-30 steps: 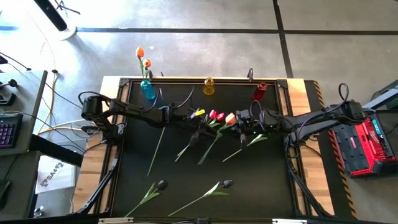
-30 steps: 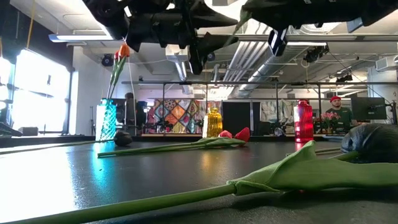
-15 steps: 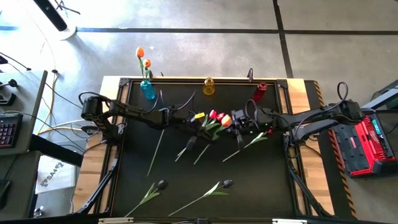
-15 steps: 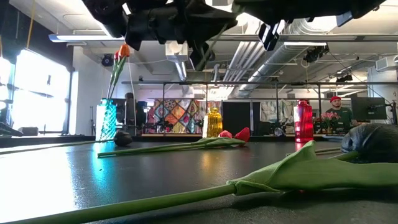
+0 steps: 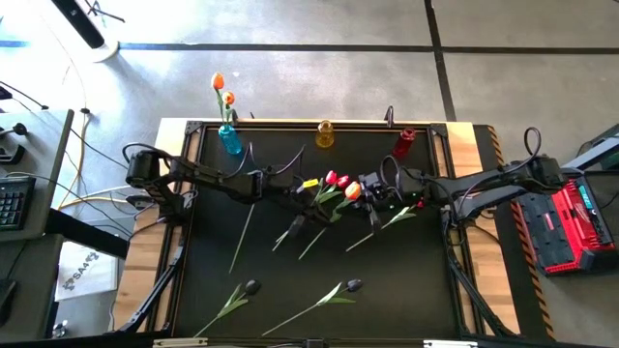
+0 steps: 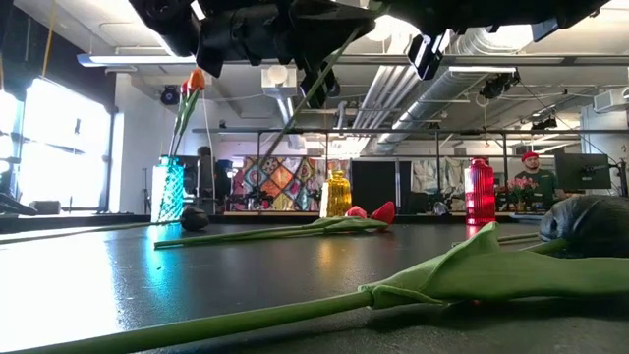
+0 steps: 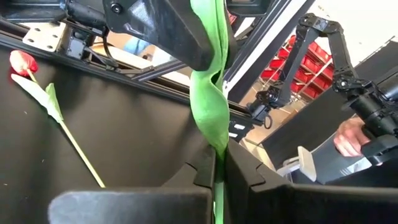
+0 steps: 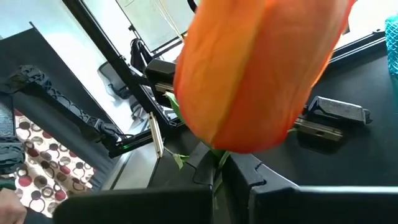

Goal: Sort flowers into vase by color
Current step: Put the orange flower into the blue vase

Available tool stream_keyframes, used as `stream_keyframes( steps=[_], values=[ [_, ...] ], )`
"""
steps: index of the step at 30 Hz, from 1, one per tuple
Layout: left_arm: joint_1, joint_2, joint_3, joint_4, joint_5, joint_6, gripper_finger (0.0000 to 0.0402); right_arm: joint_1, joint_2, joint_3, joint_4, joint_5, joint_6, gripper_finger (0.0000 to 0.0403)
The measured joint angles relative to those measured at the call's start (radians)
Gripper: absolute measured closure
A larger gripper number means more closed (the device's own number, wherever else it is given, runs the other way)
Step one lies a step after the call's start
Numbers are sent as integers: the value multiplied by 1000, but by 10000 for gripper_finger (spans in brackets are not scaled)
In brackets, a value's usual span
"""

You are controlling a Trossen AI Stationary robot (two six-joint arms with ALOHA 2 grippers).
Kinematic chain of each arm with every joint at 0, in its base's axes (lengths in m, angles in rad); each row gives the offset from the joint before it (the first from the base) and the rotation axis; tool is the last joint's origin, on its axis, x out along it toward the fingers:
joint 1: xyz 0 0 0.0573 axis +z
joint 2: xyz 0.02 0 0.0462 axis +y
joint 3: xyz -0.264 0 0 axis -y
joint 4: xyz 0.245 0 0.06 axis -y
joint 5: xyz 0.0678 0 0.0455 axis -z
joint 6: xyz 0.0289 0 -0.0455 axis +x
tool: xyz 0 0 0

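An orange tulip hangs over the table's middle, held by both grippers. My right gripper is shut on it just under the head. My left gripper is shut on it farther down the leafy stem. Two red tulips lie on the table under the arms. Two black tulips lie near the front edge. A blue vase at the far left holds two orange tulips. A yellow vase and a red vase stand along the far edge. My left gripper pinches the orange tulip's stem and leaf between its two fingers, partway down the stem. The fingers lie across the stem. Below the fingers the stem slants down toward the near edge. My right gripper pinches the stem between its two fingers right under the orange head. The head stands just past the fingertips, lifted clear of the table.
More loose tulips lie on the black table: a long stem left of centre, a red one and a leafy one under the right arm. A raised frame rims the table. A person stands in the room behind.
My left gripper has shut on the orange tulip's leafy stem. My right gripper has shifted slightly toward the table's left with the head, and the stem's lower end has swung a little left.
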Motion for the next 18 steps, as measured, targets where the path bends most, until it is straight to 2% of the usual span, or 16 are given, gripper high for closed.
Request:
stream_keyframes(
  steps=[14, 18],
  values=[
    [-2, 0, 0, 3, 11, -2, 401, 0, 0, 0, -3, 40, 1, 352],
    [-2, 0, 0, 3, 11, -2, 401, 0, 0, 0, -3, 44, 0, 352]
  ],
)
